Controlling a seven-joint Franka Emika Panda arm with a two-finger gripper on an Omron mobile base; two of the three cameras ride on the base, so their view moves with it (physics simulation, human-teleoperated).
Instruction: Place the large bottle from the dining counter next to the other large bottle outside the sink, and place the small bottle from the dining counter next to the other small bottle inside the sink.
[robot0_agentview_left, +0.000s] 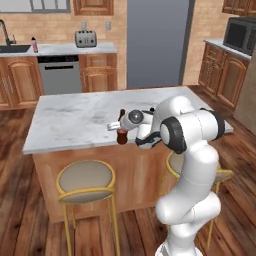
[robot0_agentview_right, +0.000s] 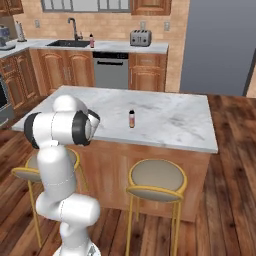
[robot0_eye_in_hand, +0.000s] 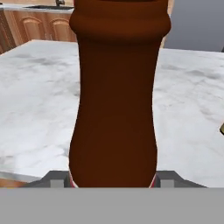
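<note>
Tool (robot0_agentview_left: 121, 131) at the near edge of the marble table (robot0_agentview_left: 75, 120), its jaws closed on the small brown bottle (robot0_eye_in_hand: 116, 96) — the bottle stands upright between them, base at the table's edge. Farther along the table stands the large bottle (robot0_agentview_right: 132, 119), well apart. By the sink (robot0_agentview_right: 67, 43) on the back counter, another bottle (robot0_agentview_right: 91, 41) stands upright.

Dark brown small bottle (robot0_eye_in_hand: 114, 96); grey-veined white marble dining counter (robot0_agentview_right: 165, 120); yellow-framed stools (robot0_agentview_left: 86, 181).
</note>
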